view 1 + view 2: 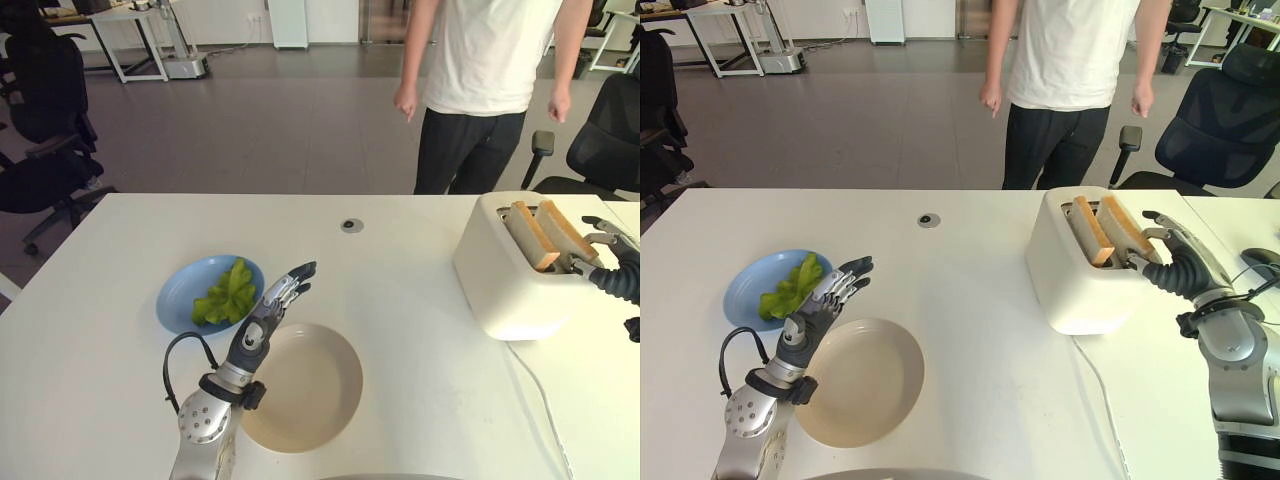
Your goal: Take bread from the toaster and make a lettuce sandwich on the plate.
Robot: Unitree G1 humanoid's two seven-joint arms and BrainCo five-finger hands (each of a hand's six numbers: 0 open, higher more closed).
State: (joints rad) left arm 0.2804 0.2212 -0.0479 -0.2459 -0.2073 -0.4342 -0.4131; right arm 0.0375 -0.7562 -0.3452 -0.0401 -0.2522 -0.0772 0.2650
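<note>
In the white toaster (pixel 1070 285) at right, two toast slices (pixel 1092 232) stand upright, judged light, stiff and crumbly, best pinched at the exposed top. Whether the right hand (pixel 1180 268) grips them cannot be told; the left hand (pixel 830 295) is spread, empty.

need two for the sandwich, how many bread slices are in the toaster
2. Both stand in the toaster, side by side: the left slice, and the right slice next to the right hand.

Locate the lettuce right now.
In the left eye view, the lettuce lies on the blue plate, left of centre, just beyond the cream plate and beside the left hand.
</note>
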